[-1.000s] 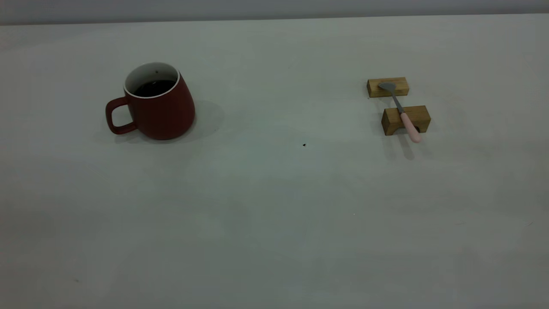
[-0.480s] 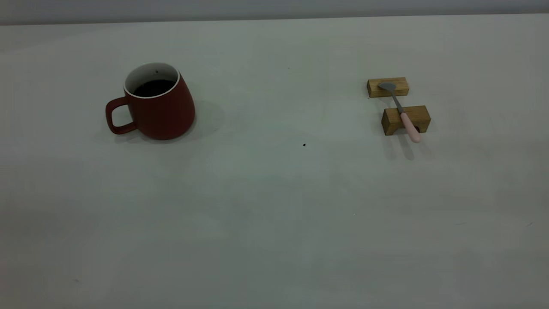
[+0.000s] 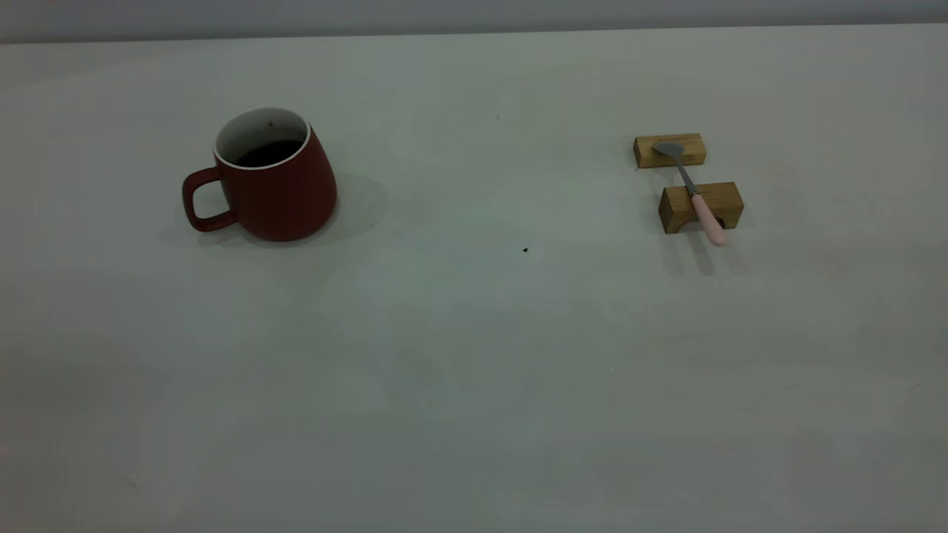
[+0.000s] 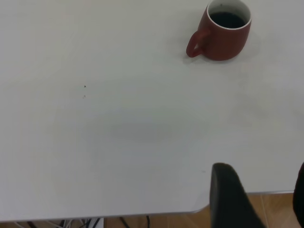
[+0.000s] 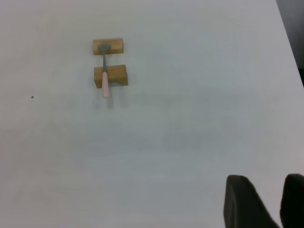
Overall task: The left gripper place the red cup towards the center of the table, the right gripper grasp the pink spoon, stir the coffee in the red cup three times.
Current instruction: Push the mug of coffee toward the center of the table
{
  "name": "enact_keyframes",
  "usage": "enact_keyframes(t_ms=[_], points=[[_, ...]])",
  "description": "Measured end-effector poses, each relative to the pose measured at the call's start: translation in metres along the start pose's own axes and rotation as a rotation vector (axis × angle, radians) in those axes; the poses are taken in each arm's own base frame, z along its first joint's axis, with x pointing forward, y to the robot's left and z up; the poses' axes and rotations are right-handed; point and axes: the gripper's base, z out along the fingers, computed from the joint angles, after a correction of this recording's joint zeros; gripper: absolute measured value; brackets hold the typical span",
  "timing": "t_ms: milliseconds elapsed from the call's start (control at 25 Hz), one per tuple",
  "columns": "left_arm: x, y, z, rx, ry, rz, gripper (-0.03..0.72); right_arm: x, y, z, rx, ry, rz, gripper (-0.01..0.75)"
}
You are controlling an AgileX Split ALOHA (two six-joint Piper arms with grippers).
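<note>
The broad, matte, pale grey-white worktop [image 3: 474,355] carries everything, and neither arm is seen in the exterior view. The dark red ceramic cup [image 3: 275,185], white inside and tapering up from a wide base, stands upright toward the left side, its loop handle turned outward to the left, and the dark brown-black coffee [image 3: 266,153] is held well below the rim. Because the cup is to be set nearer the centre, a jerky carry or a tilted grip could slop the liquid over the white rim, and a pinch on the smooth sloping wall could slip. Well apart on the right, two small tan wooden blocks [image 3: 701,206] are placed one behind the other, and the slim pink-handled spoon [image 3: 696,198] with its grey metal bowl is laid across them, the handle tip overhanging the nearer block. A descent that is off line could knock the spoon from its supports or push a block aside, since both look light and loose. The left gripper [image 4: 259,197] is seen only at the edge of its wrist view, over the worktop's near edge, its fingers spread and holding nothing; the right gripper [image 5: 266,202] is likewise released, far from the spoon.
</note>
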Motion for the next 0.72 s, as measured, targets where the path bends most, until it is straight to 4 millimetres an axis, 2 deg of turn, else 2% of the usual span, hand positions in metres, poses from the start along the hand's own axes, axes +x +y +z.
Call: enact_keyframes(t_ms=[240, 400, 600, 720], points=[[-0.003, 0.001, -0.002, -0.009, 0.010, -0.003, 0.407, 0.000, 0.000, 0.000, 0.000, 0.000, 0.000, 0.238], [-0.026, 0.002, 0.002, -0.027, 0.134, -0.004, 0.407, 0.000, 0.000, 0.000, 0.000, 0.000, 0.000, 0.238], [-0.062, 0.002, 0.031, -0.027, 0.323, -0.002, 0.407, 0.000, 0.000, 0.000, 0.000, 0.000, 0.000, 0.238], [-0.081, 0.004, 0.060, -0.036, 0.365, 0.007, 0.407, 0.000, 0.000, 0.000, 0.000, 0.000, 0.000, 0.238]])
